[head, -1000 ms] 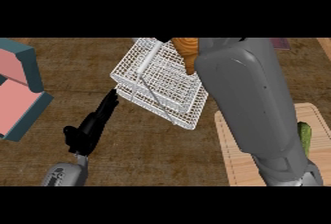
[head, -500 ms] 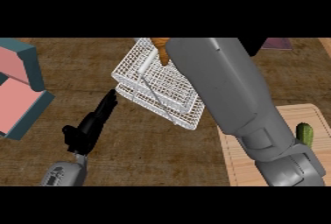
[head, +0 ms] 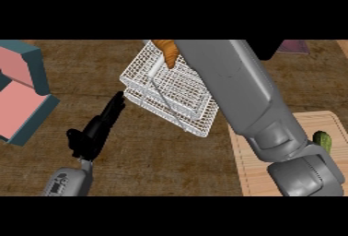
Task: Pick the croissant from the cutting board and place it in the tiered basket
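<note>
white wire mesh fills the middle of the head view: one tiered basket (head: 173, 90), its two levels stacked and tilted across the dark brown counter (head: 170, 156). i count one croissant (head: 166, 51), one cutting board (head: 296, 154), one green vegetable (head: 323, 140), and two of my own arms.

the croissant is orange-brown, narrow and tapering downward, and only part of it shows, at the basket's upper edge over the top tier, right beside my right forearm (head: 238, 92). whether it rests on the wire or hangs above it, i cannot tell. that forearm is a big grey shape running from the lower right up to the top of the scene, and my right hand is hidden at its far end, so i cannot tell how it is set.

the cutting board is pale wood at the lower right, partly under my forearm, with the green vegetable lying on it near the right edge.

my left hand (head: 95, 131) is black, its fingers stretched straight toward the basket's lower left corner, holding nothing.

at the left edge sits a teal and pink box (head: 24, 99). a purplish object (head: 296, 46) shows at the top right.
</note>
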Motion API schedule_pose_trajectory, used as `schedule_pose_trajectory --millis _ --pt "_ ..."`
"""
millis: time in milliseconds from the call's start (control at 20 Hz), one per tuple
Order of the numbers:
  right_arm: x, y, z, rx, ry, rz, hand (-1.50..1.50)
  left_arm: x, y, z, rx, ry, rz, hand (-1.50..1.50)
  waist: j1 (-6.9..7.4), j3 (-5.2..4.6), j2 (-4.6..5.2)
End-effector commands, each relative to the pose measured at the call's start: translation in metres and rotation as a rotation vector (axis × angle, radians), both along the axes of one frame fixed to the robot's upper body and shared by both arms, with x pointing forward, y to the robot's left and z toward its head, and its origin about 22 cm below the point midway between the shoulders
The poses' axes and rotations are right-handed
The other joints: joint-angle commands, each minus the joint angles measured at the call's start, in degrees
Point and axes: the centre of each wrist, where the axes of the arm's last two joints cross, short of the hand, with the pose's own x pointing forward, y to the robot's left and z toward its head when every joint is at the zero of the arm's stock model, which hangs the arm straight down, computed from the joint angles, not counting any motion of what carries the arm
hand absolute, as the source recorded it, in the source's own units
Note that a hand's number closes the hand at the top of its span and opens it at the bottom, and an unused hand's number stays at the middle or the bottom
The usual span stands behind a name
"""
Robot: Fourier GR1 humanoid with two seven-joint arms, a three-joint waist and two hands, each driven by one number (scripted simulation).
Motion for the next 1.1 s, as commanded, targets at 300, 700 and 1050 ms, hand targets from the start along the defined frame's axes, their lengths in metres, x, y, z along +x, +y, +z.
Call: schedule_pose_trajectory --millis 300,700,1050 --pt "-0.006 0.019 0.008 0.224 -0.064 -0.145 -1.5 -0.006 0.013 -0.008 -0.006 0.012 0.002 0.0 -0.4 -0.05 -0.07" --pt "0.017 -0.053 0.018 0.069 -0.322 -0.479 -1.5 -0.013 0.032 -0.012 0.012 0.012 0.091 0.0 -4.7 0.05 -1.28" --pt "-0.006 -0.108 0.043 0.214 -0.482 -0.558 -1.5 -0.028 0.037 -0.02 0.001 0.041 0.131 0.0 -7.42 0.2 -2.39"
